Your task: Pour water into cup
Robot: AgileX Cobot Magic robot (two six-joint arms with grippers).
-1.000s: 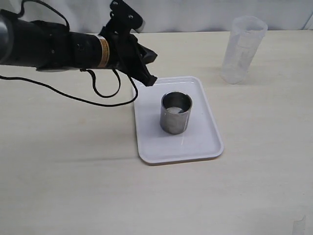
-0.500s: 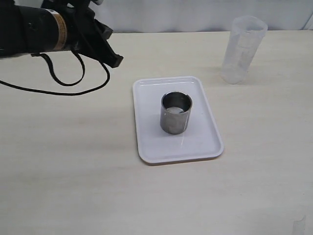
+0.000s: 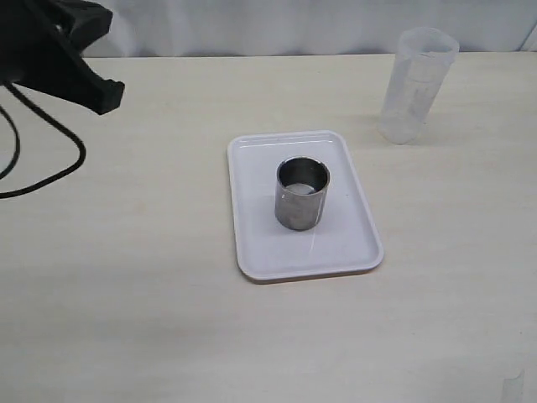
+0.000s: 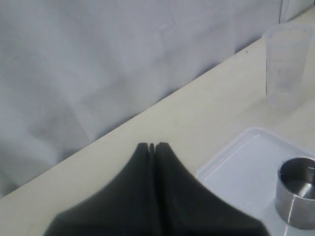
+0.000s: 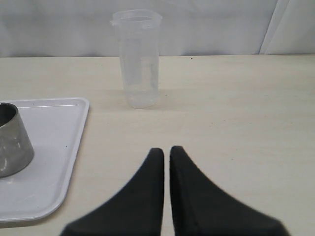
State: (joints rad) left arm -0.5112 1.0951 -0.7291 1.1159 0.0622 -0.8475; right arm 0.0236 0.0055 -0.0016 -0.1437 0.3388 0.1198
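The cup (image 3: 301, 196), short brushed steel with a dark inside, stands upright on a white tray (image 3: 252, 252) at the table's middle. A pale glint lies in its bottom; I cannot tell whether that is water. The cup also shows in the left wrist view (image 4: 298, 191) and the right wrist view (image 5: 12, 142). My left gripper (image 3: 109, 94) hangs at the far left, well away from the tray, its fingers (image 4: 145, 162) pressed together and empty. My right gripper (image 5: 166, 150) is shut over bare table beside the tray (image 5: 54, 147), holding nothing. It is outside the exterior view.
A tall translucent plastic tumbler (image 3: 415, 84) stands upright at the back right, apart from the tray, also seen as the tumbler (image 5: 139, 59) ahead of the right gripper. A black cable (image 3: 50, 172) hangs in a loop from my left arm at the left. A pale curtain backs the table.
My left arm has drawn back from over the tray's far left corner to the far left edge of the view. The cup, tray and tumbler have not moved.
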